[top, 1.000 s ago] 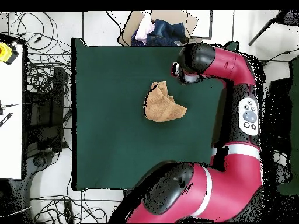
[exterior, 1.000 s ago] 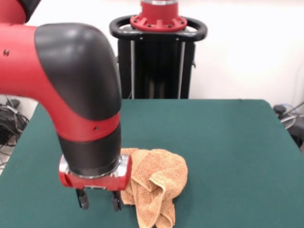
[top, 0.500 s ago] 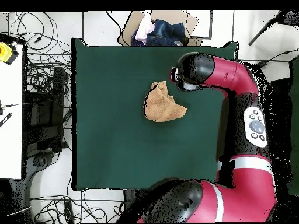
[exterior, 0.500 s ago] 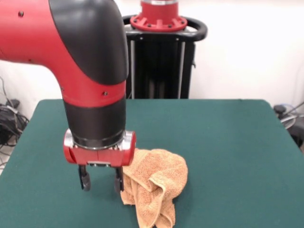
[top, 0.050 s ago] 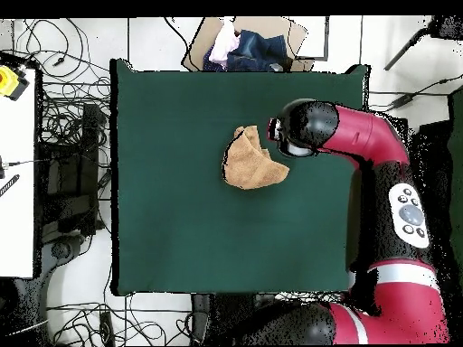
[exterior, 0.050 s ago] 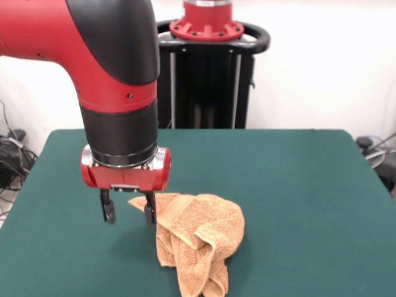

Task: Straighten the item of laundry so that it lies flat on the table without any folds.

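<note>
Arm vertical, tool (exterior, 0.050 s ago: 129, 214) pointing down, fingers spread.

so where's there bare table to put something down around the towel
Bare green table spans the whole half toward the robot's base, plus a wide strip along the edge by the cable-strewn floor. It is crowded only at the crumpled towel, where the open end effector hangs over one edge, and the arm covers that side.

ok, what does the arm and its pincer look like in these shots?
Thick red arm with glossy black joint covers, silver ring and red flange above the pincer, which has two short black fingers. Overhead, a grey button pad sits on a black link.
</note>
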{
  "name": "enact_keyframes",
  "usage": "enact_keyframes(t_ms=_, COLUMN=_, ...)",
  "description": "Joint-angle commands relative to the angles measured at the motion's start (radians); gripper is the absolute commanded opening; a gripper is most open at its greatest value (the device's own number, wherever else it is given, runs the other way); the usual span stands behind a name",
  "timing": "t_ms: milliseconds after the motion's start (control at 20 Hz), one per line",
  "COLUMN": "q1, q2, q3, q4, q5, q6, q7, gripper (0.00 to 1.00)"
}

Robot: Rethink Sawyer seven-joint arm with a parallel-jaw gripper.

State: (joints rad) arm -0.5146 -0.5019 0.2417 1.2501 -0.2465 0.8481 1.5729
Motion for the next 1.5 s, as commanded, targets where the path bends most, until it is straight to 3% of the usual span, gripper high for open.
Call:
enact_keyframes(t_ms=50, q1=-0.020, q2=-0.046, q3=0.022, q4=0.238, q5=-0.002, q6=-0.119, q7=0.068, gripper=1.00)
enact_keyframes(t_ms=750, q1=-0.033, q2=-0.091, q3=0.029, q4=0.285, q5=-0.038, q6=-0.211, q7=0.026, gripper=1.00)
enact_keyframes(t_ms=1500, q1=0.005, q2=-0.116, q3=0.045, q4=0.104, q5=-0.028, q6=0.031, q7=-0.068, gripper=1.00)
